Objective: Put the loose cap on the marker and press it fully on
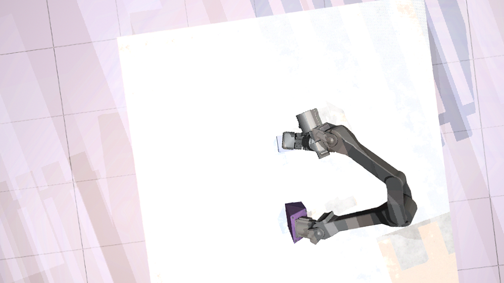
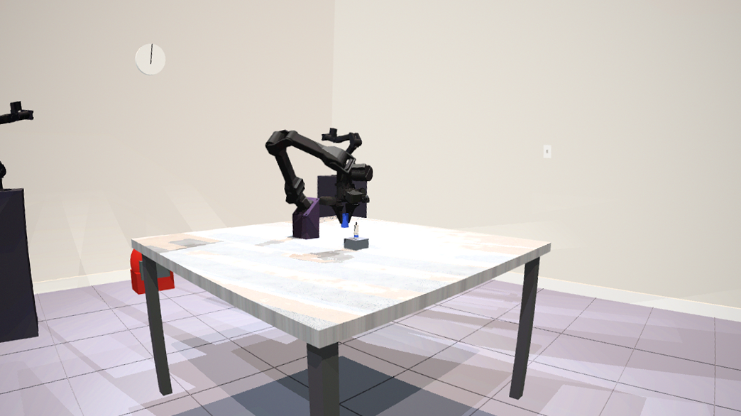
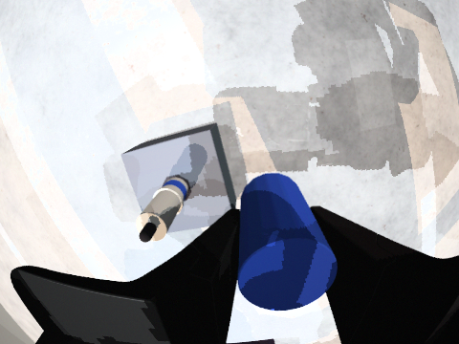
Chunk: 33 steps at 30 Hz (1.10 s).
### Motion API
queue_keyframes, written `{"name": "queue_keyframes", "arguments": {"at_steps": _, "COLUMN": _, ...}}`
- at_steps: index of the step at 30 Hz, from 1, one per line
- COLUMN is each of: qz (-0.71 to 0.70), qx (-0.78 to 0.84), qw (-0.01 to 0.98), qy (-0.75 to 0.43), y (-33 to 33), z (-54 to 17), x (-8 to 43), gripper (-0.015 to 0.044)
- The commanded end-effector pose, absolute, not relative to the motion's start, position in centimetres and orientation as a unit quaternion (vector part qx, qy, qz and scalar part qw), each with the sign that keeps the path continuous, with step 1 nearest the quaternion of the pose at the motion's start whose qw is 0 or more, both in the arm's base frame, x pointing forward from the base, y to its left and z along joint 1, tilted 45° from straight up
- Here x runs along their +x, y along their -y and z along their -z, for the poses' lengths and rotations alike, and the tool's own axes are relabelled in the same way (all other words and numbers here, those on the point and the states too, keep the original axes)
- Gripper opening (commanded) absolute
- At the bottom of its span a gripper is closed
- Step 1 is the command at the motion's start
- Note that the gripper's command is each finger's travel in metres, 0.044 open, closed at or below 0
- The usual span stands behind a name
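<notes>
My gripper [image 3: 274, 218] [image 2: 344, 221] is shut on the blue cap [image 3: 284, 248] [image 2: 344, 219], which stands nearly upright between the fingers. The cap is above the table and beside the marker, at about the height of the marker's top or a little higher. The marker [image 3: 164, 205] [image 2: 355, 230] stands upright and uncapped, its black tip showing, with a blue band low on its body. Its grey holder block [image 3: 203, 167] [image 2: 356, 243] [image 1: 279, 144] lies left of the cap in the wrist view. In the top view the arm hides the cap and marker.
The arm's purple base mount [image 1: 295, 210] [image 2: 306, 221] stands on the table [image 1: 197, 126] [image 2: 430, 249]. Other arms on dark pedestals [image 2: 3, 268] stand beyond the table, and a red object [image 2: 152, 280] is on the floor behind it.
</notes>
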<state>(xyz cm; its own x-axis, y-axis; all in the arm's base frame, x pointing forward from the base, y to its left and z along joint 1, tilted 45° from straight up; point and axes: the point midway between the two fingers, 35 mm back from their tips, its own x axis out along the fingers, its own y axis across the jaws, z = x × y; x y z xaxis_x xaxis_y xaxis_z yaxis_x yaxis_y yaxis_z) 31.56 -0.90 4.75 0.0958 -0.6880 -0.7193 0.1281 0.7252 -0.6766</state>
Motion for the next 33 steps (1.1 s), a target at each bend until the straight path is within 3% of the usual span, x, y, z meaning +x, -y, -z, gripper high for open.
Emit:
{"name": "queue_keyframes", "arguments": {"at_steps": 1, "qz": 0.289, "qx": -0.228, "qw": 0.703, "qy": -0.609, "y": -0.5, "z": -4.2, "x": 31.6, "gripper": 0.0}}
{"name": "queue_keyframes", "arguments": {"at_steps": 16, "qz": 0.294, "qx": -0.231, "qw": 0.702, "qy": -0.607, "y": -5.7, "z": -2.7, "x": 30.8, "gripper": 0.0}}
{"name": "queue_keyframes", "arguments": {"at_steps": 33, "qz": 0.294, "qx": -0.231, "qw": 0.702, "qy": -0.606, "y": -4.5, "z": -1.4, "x": 31.0, "gripper": 0.0}}
